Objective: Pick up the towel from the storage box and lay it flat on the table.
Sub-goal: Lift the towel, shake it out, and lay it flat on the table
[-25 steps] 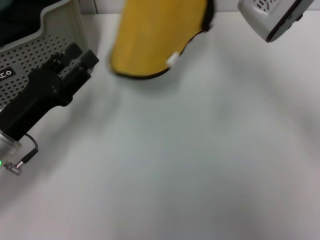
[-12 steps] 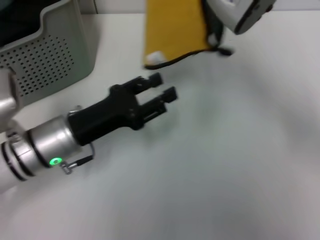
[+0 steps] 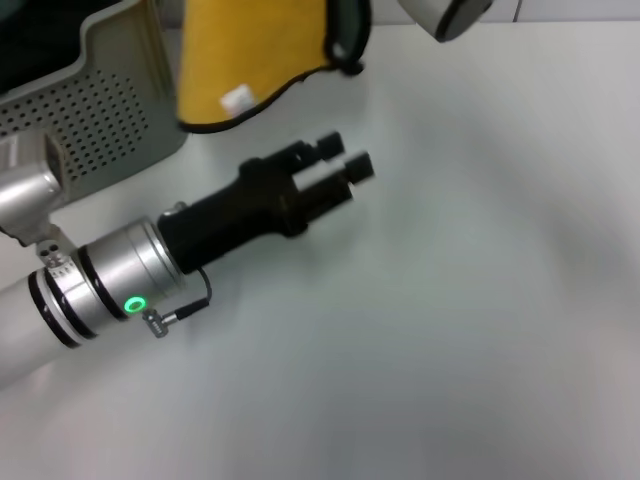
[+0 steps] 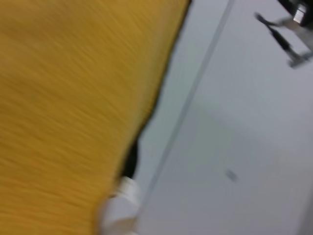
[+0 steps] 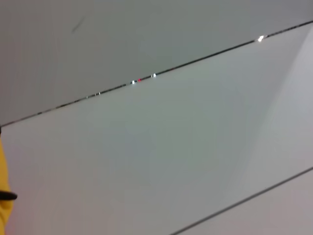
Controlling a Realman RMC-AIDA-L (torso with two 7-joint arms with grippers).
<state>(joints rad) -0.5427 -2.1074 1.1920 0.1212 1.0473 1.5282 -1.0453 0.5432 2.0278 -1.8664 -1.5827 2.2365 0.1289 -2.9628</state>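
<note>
A yellow towel (image 3: 250,60) with a dark hem and a white tag hangs in the air over the far part of the table (image 3: 450,300). My right gripper (image 3: 348,38) is shut on its right edge, under the white wrist housing. My left gripper (image 3: 345,157) reaches out low over the table just below the towel's hanging edge, open and holding nothing. In the left wrist view the towel (image 4: 73,107) fills most of the picture, close up. The right wrist view catches only a sliver of the towel (image 5: 3,205). The storage box (image 3: 90,110) stands at the far left.
My left arm's silver forearm (image 3: 100,280), with a green light, crosses the near left of the table. The box's perforated wall is close beside that arm. White tabletop stretches to the right and front.
The towel and my right arm have swung left since half a second ago. My left arm came away from the box a second ago and now reaches a little farther out under the towel.
</note>
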